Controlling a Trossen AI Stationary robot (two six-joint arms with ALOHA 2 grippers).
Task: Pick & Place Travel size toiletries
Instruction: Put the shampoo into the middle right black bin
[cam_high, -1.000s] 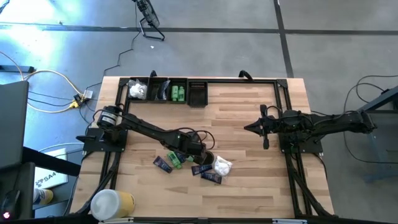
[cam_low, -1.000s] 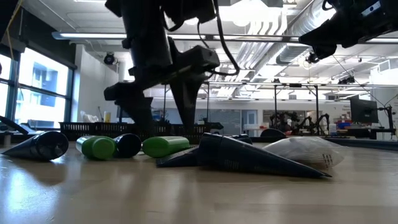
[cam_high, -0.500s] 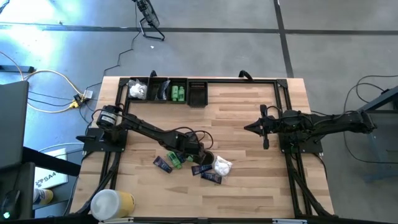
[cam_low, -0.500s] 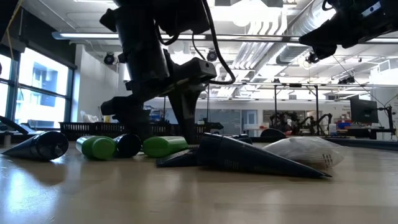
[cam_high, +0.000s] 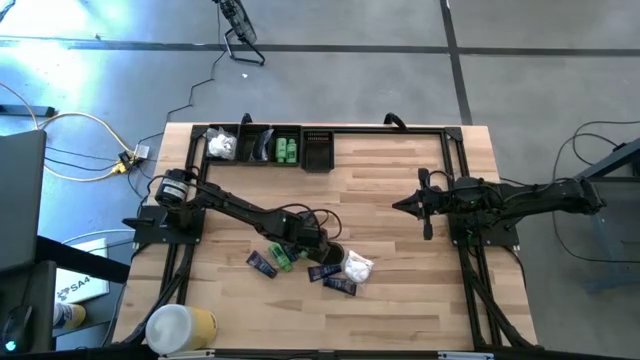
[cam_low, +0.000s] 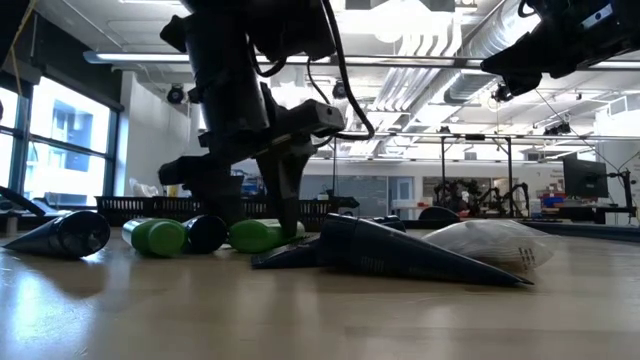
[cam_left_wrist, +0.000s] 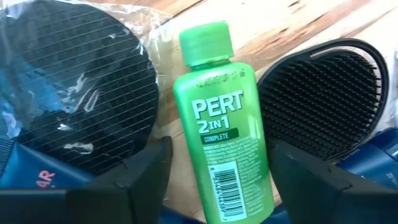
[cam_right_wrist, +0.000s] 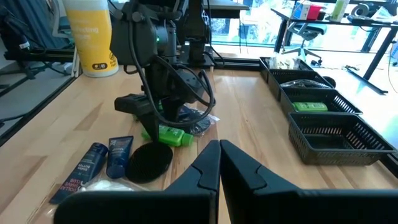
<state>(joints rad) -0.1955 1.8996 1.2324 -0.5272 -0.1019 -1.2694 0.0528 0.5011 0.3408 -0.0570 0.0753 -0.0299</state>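
A green bottle (cam_left_wrist: 221, 124) lies on its side on the table, in a cluster with another green bottle (cam_low: 155, 236), dark tubes (cam_low: 400, 255), a plastic-wrapped black disc (cam_left_wrist: 74, 81), a black brush disc (cam_left_wrist: 323, 99) and a white packet (cam_low: 490, 243). My left gripper (cam_left_wrist: 217, 180) points steeply down over the bottle. It is open, with one finger on each long side of the bottle (cam_low: 262, 235). My right gripper (cam_right_wrist: 219, 162) is shut and empty, and hovers level over the table's right part (cam_high: 400, 205). My left gripper straddles the green bottle's lower body (cam_left_wrist: 249, 186) from above, with its fingers across the bottle. A thin strip of table shows beside one finger (cam_left_wrist: 149, 174). Whether the other finger (cam_left_wrist: 292, 174) touches the bottle I cannot tell. The bottle lies flat on the table.
A black compartment tray (cam_high: 265, 145) stands at the far left edge, holding green bottles (cam_high: 288, 150) and a white packet (cam_high: 221, 145). A large white-and-yellow cylinder (cam_high: 180, 327) stands at the near left corner. Bare wood lies between the cluster and the tray.
My left gripper has come down over the green bottle until its fingertips are near the table. In the last half second the fingers have drawn closer together around the bottle. The bottle and the other items have stayed where they were.
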